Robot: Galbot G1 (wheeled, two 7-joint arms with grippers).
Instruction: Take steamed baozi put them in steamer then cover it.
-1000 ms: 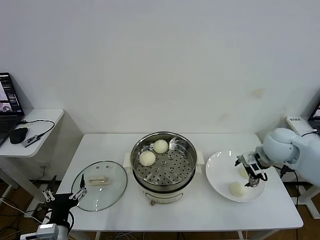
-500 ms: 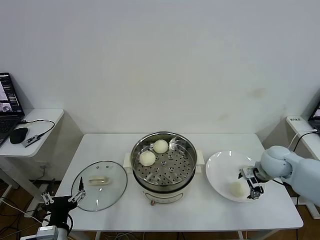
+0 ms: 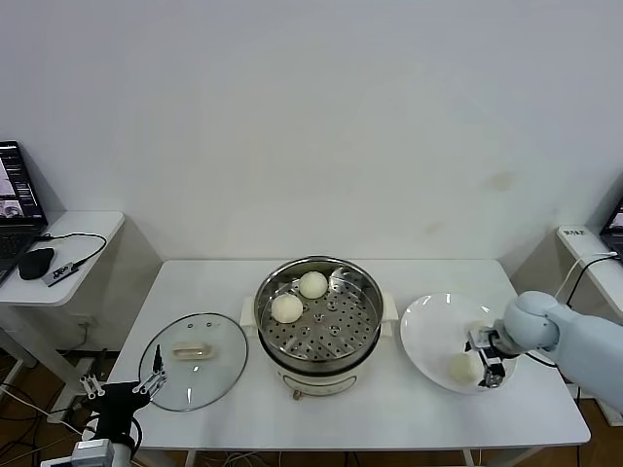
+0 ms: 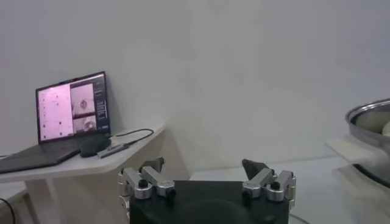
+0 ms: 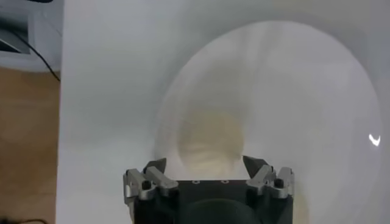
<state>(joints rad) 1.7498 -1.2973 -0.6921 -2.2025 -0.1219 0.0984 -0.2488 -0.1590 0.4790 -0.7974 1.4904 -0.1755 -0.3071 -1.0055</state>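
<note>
The right gripper (image 3: 484, 362) is down on the white plate (image 3: 428, 326), right of the steamer (image 3: 318, 321), its fingers (image 5: 155, 169) spread on either side of a steamed baozi (image 5: 209, 141). The fingers flank the bun, but whether they press it I cannot tell. In the head view two buns show on the plate, one at the side nearest the robot, just beside the gripper. The plate's far half holds the other, partly hidden by the gripper, and open table lies beyond it. Inside the steamer, two buns (image 3: 286, 307) (image 3: 312, 284) sit on the perforated tray at its left, leaving the rest of the tray free. The cover (image 3: 194, 361) lies flat on the table left of the steamer. The left gripper (image 4: 204, 176) waits near the table's left corner, fingers wide apart, holding nothing.
</note>
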